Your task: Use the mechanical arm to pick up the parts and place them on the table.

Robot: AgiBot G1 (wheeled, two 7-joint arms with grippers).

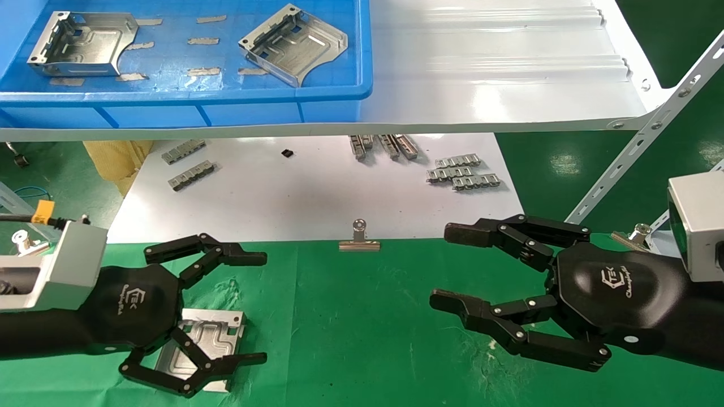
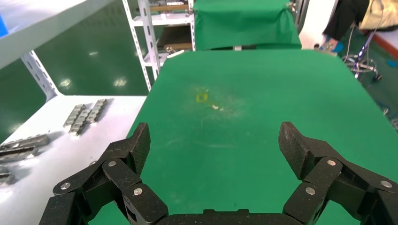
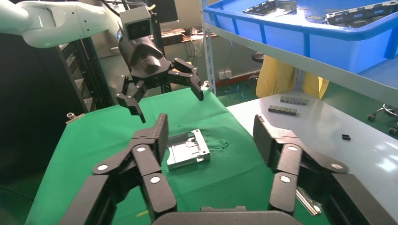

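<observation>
One silver part [image 1: 214, 338] lies flat on the green table [image 1: 350, 328]. My left gripper [image 1: 266, 308] is open and empty. It hovers above that part, its lower finger [image 1: 226, 364] crossing the part's near edge in the head view. In the right wrist view the same part [image 3: 187, 149] lies on the cloth, with the left gripper [image 3: 171, 105] raised clear above it. Two more parts [image 1: 85, 42] [image 1: 294, 44] lie in the blue bin [image 1: 186, 104] on the shelf. My right gripper [image 1: 440, 264] is open and empty over the cloth on the right.
The glossy white shelf [image 1: 498, 68] with the bin overhangs the far side. Below it a white sheet [image 1: 294, 198] carries small ridged metal strips [image 1: 461, 172] [image 1: 189, 164] and a tiny black piece [image 1: 287, 153]. A binder clip [image 1: 359, 237] sits at the sheet's edge. A perforated brace [image 1: 639, 147] slants on the right.
</observation>
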